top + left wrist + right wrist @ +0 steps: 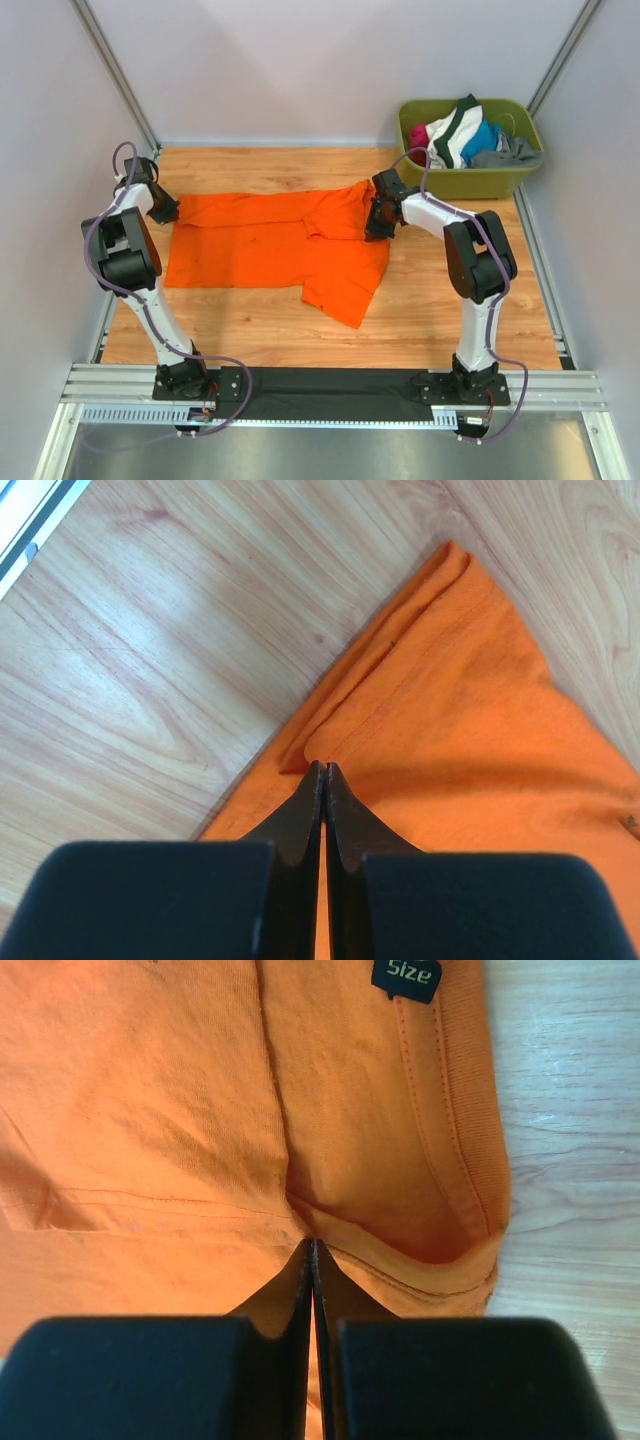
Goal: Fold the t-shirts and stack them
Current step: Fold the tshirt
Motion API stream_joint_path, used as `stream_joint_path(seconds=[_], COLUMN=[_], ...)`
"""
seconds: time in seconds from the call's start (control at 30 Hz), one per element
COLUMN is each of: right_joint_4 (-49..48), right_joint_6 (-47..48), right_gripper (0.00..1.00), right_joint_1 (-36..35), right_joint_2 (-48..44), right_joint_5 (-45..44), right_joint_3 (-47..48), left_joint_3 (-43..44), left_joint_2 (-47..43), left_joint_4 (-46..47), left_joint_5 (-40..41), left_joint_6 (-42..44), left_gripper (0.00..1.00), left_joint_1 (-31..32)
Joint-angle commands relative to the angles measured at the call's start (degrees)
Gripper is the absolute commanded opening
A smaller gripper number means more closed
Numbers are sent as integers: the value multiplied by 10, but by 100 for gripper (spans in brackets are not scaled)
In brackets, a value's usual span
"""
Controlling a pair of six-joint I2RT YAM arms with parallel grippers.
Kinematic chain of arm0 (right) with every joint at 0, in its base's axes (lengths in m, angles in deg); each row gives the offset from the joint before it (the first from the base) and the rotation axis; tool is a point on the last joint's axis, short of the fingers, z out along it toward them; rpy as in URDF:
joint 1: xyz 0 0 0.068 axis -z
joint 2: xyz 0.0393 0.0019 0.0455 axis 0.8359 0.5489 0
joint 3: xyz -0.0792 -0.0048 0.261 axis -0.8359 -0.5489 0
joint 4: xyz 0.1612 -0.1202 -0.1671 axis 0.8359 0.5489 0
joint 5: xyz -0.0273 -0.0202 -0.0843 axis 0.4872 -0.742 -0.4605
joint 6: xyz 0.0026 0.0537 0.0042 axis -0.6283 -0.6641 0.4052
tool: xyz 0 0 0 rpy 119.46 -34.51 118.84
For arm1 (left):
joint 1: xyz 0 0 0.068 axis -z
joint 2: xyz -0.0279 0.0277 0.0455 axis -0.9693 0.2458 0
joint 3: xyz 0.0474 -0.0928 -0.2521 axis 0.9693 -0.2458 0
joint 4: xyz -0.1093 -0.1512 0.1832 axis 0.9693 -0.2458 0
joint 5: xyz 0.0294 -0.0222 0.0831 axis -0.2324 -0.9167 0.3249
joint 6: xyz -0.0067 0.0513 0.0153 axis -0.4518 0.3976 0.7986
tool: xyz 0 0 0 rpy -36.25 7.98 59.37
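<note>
One orange t-shirt (pixel 270 245); one green tub (pixel 470 180); garments (pixel 465 135) inside, count unclear; two arms: left arm (pixel 125 245), right arm (pixel 480 255).

We see plain bright orange cloth t-shirt (pixel 270 250) spread crosswise on wooden table (pixel 250 330), partly folded, rumpled, flap reaching toward near edge.

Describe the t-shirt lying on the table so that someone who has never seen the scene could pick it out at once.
Find the wooden table. Spread across its middle lies the orange t-shirt, pinched by the left pincer and the right pincer. Unlike the bunched clothes in the olive-green tub at the far right corner, it is plain orange and spread out.
</note>
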Motion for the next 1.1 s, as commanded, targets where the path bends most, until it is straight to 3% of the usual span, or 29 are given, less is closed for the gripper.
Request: stream_joint_path(seconds=[0.0, 0.67, 0.7, 0.77, 0.8, 0.9, 1.07], right_joint_4=[-8, -17, -14, -9, -6, -15, -30], right_joint_6=[7, -10, -2, 6, 10, 10, 8], right_gripper=[0, 1, 12, 22, 34, 45, 45], right_joint_1=[-3, -4, -4, -4, -3, -4, -4], right_joint_2=[-9, -83, -72, -60, -47, -33, -20], right_joint_5=[-11, 4, -1, -5, -3, 10, 12], right_joint_3=[12, 0, -1, -1, 1, -2, 1], left_joint_3=[11, 14, 14, 14, 13, 14, 14], left_joint_2=[-38, -41, -42, -41, -41, -41, -42], left_joint_4=[9, 9, 12, 12, 11, 12, 12], left_joint_5=[7, 7, 6, 4, 4, 5, 5], left_joint_6=[10, 14, 15, 16, 17, 19, 20], left_gripper=[0, 0, 0, 0, 0, 0, 0], left_joint_1=[-3, -3, -3, -4, -3, -3, -3])
